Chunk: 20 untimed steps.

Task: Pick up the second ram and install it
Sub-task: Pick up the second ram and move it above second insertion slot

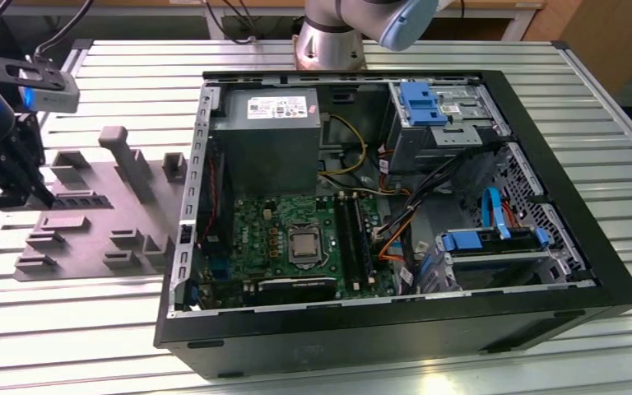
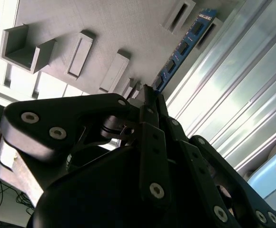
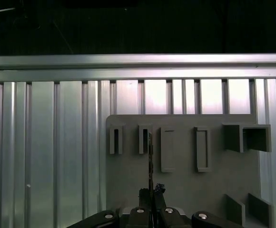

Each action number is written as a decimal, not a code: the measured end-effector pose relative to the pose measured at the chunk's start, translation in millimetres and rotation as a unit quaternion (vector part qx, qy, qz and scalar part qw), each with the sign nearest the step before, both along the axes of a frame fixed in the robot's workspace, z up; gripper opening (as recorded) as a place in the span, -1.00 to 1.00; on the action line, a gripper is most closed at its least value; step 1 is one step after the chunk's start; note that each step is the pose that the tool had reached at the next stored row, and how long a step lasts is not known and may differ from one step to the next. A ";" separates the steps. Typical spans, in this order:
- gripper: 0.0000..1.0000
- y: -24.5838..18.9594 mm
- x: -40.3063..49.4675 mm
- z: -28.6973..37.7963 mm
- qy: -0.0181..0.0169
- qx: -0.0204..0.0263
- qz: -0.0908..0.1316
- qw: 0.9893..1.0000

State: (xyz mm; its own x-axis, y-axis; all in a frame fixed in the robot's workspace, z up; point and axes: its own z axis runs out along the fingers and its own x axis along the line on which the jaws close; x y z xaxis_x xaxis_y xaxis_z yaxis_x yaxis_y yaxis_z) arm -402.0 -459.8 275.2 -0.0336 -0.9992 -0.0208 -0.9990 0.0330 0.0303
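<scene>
The second ram point(image 1: 78, 200) is a thin blue-green stick over the grey fixture plate point(image 1: 108, 226) at the exterior view's left, outside the computer case. My gripper point(image 1: 39, 196) sits at the stick's near end. In the second wrist view the blue stick point(image 2: 183, 47) runs from a slotted block on the plate down into my gripper point(image 2: 150, 92). The first wrist view shows the stick edge-on point(image 3: 150, 156), with my gripper point(image 3: 151, 191) shut on it. Whether the stick still rests in its holder I cannot tell. The motherboard's long black slots point(image 1: 351, 239) lie inside the open case.
The open black computer case point(image 1: 404, 329) fills the middle of the slatted metal table point(image 1: 579, 362), with a power supply point(image 1: 263, 132), blue drive-bay clips point(image 1: 492, 240) and loose cables. Raised blocks point(image 1: 129, 160) stand on the fixture plate. The arm's base point(image 1: 332, 37) is behind the case.
</scene>
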 end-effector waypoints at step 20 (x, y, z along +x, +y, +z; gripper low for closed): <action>-0.72 0.0 0.0 5.8 0.000 0.000 0.000 1.000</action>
State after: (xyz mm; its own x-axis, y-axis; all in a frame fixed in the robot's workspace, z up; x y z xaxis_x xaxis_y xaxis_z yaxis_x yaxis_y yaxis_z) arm -402.0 -459.8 281.0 -0.0336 -0.9992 -0.0207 -0.9990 0.0330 0.0304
